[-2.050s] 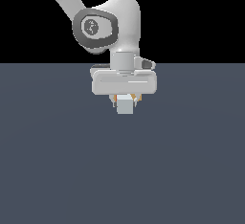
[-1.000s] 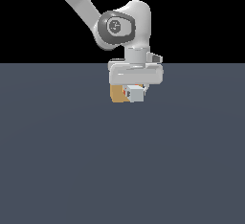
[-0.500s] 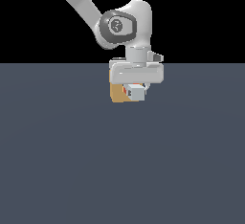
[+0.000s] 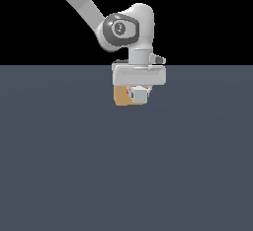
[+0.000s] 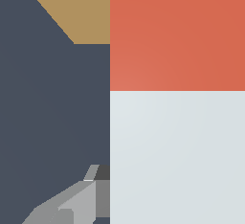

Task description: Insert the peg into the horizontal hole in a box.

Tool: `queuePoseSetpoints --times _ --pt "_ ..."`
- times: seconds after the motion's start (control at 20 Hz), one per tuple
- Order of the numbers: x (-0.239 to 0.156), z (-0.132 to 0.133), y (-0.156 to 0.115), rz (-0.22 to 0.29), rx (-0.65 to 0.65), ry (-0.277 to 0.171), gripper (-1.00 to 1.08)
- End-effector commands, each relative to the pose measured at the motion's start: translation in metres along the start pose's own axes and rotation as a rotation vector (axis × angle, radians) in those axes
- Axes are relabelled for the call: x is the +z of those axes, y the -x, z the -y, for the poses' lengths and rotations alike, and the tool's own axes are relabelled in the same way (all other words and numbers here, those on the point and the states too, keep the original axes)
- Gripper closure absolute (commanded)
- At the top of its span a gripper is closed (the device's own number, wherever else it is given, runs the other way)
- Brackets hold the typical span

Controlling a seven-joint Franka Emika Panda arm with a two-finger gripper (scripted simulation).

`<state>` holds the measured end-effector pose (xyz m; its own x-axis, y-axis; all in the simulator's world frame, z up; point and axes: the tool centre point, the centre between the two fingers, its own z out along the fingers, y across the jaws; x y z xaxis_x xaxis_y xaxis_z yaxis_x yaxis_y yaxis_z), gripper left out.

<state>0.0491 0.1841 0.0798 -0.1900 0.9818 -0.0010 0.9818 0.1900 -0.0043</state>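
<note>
- Peg (image 5: 177, 122): rigid square bar, pale body, red-orange end; probably light and smooth-faced; best held mid-length on flat sides. Held off the tabletop (image 4: 123, 175), pale end (image 4: 139, 95) toward the exterior camera.
- Gripper (image 4: 138, 93): closed narrow on the peg.
- Box (image 4: 121, 96): tan, just behind the peg; hole hidden.
- Open tabletop all round; box edge close to the red end.
</note>
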Motion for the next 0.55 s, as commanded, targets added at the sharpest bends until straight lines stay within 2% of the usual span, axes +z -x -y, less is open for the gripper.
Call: queuePoseSetpoints --times 0.0,0.25,0.5 --pt "-0.003 -0.001 -0.019 -0.001 -0.002 0.005 1.08" --pt "-0.004 -0.001 -0.054 -0.001 -0.002 0.007 1.08" --pt "-0.004 -0.002 -0.066 -0.001 -0.002 0.008 1.08"
